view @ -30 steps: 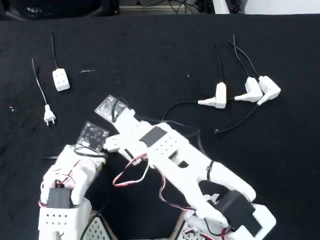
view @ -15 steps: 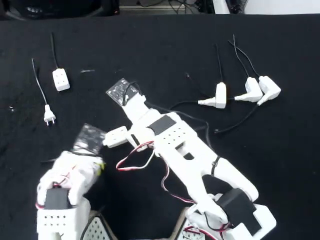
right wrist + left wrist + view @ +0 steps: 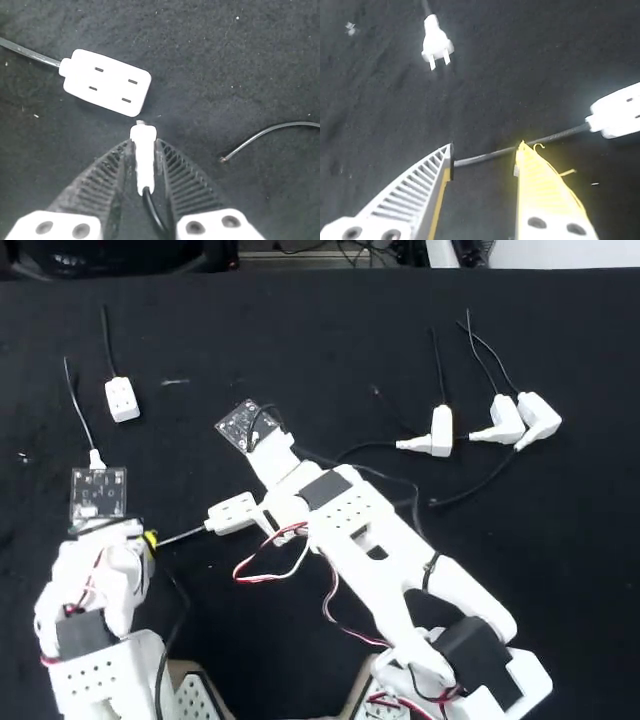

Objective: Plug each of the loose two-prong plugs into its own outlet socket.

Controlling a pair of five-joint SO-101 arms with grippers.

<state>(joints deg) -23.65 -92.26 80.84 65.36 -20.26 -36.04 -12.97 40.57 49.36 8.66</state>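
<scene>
My right gripper [image 3: 143, 145] is shut on a white two-prong plug [image 3: 144, 162]. The plug's prongs point at a white outlet socket [image 3: 106, 89] a short gap ahead. That outlet [image 3: 232, 512] lies beside the right arm [image 3: 330, 510] in the high view, and its black cord [image 3: 185, 535] runs toward the left arm. My left gripper [image 3: 486, 145] is open, with this cord [image 3: 485, 156] running crosswise from one fingertip to the other. A loose white plug [image 3: 436, 46] lies on the cloth ahead of the left gripper, and in the high view this plug [image 3: 96, 457] is beside the left wrist board.
A small white outlet [image 3: 121, 398] with its cord lies at the back left. Three white plug-and-outlet pairs [image 3: 432, 435] [image 3: 505, 422] [image 3: 540, 418] sit at the back right with trailing black wires. A loose wire end [image 3: 222, 160] lies near the right gripper.
The left arm has swung to the left, toward the loose plug. The right arm pushed forward a little earlier and has since held still with its plug.
</scene>
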